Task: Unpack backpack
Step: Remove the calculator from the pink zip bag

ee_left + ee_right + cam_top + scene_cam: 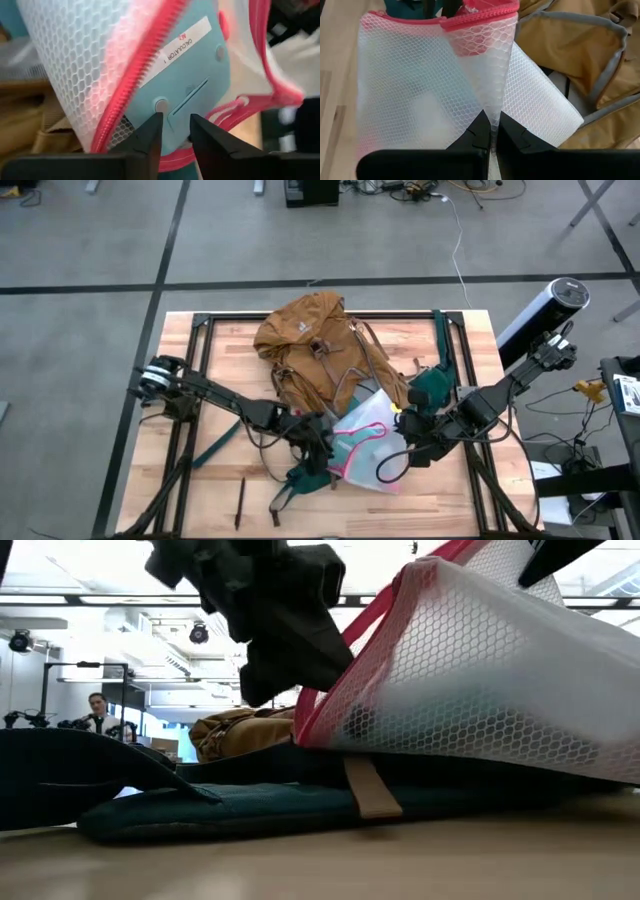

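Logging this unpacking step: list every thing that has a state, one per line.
backpack: open, lying on the table.
mesh pouch: unzipped, out of the backpack, calculator showing inside.
right pincer: shut on the mesh pouch.
left pincer: open at the pouch's mouth.

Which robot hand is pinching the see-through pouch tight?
The right gripper: its fingers are shut on the mesh pouch. The left gripper stands open at the pouch's zip.
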Action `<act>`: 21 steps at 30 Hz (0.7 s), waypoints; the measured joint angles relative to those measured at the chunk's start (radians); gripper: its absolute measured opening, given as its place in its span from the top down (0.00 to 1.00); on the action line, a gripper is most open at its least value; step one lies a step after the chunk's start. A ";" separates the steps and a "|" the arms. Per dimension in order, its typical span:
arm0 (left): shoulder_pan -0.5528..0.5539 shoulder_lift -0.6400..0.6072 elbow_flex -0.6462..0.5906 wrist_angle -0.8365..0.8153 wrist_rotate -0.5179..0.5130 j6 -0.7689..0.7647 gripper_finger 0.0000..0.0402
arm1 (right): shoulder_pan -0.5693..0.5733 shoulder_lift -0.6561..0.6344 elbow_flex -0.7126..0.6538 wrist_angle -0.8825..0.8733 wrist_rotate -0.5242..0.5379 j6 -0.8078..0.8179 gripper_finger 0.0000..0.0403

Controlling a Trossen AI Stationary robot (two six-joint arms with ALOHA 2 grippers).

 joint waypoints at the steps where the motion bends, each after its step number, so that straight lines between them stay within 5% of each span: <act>1: 0.008 0.000 -0.011 0.032 0.026 -0.026 0.73 | 0.000 0.000 -0.001 0.000 -0.009 0.000 1.00; 14: 0.057 0.004 -0.028 0.054 0.018 -0.164 0.47 | 0.000 0.001 -0.025 0.055 -0.023 -0.006 1.00; 21: 0.057 0.035 -0.027 0.283 0.083 -0.211 0.43 | 0.000 0.001 -0.032 0.063 -0.022 -0.007 1.00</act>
